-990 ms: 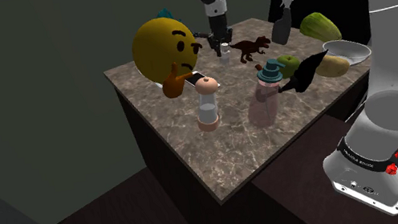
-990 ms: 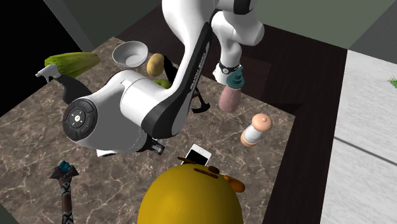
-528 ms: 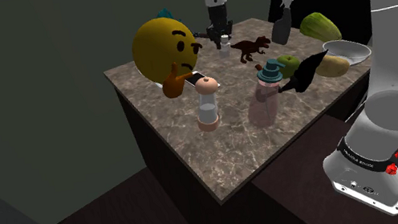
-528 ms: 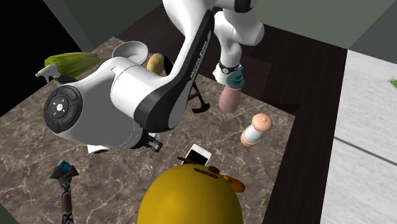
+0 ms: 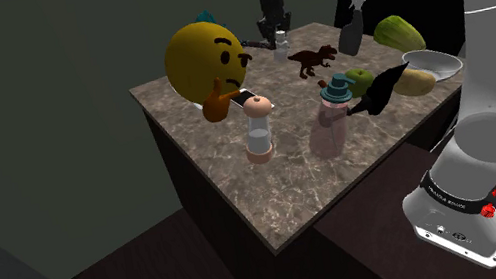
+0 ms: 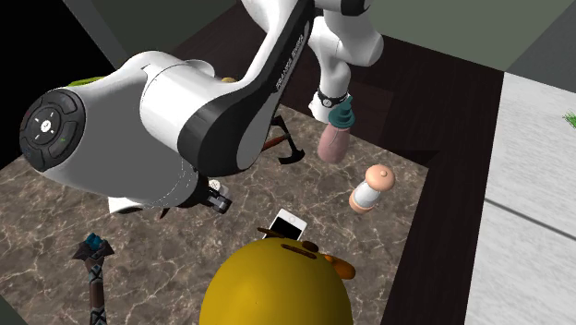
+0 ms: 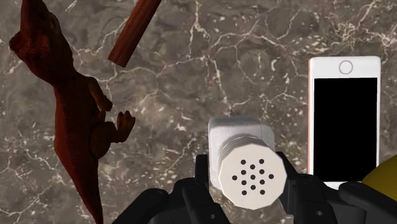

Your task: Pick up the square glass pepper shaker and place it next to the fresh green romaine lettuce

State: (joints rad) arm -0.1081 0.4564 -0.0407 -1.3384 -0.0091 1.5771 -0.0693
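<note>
The pepper shaker [image 7: 247,167] is a small clear square jar with a white perforated cap, and it hangs above the marble table [image 7: 210,70]. My gripper [image 7: 248,186] is shut on it, one black finger on each side. In the shoulder view the gripper [image 5: 278,38] holds the shaker [image 5: 280,50] above the table's far edge, between the yellow emoji head [image 5: 206,61] and the brown dinosaur [image 5: 312,58]. The green lettuce [image 5: 398,33] lies at the far right corner, to the right of the spray bottle [image 5: 352,25].
Below the gripper lie a brown toy dinosaur [image 7: 76,121], a white phone [image 7: 343,121] and a reddish handle [image 7: 133,32]. A pink grinder [image 5: 258,127], baby bottle [image 5: 333,111], green apple [image 5: 360,76], bowl [image 5: 432,63], potato [image 5: 415,83] and black hammer [image 6: 286,148] crowd the table.
The gripper has risen straight up with the shaker in it, lifting it off the table. Nothing else on the table has moved.
</note>
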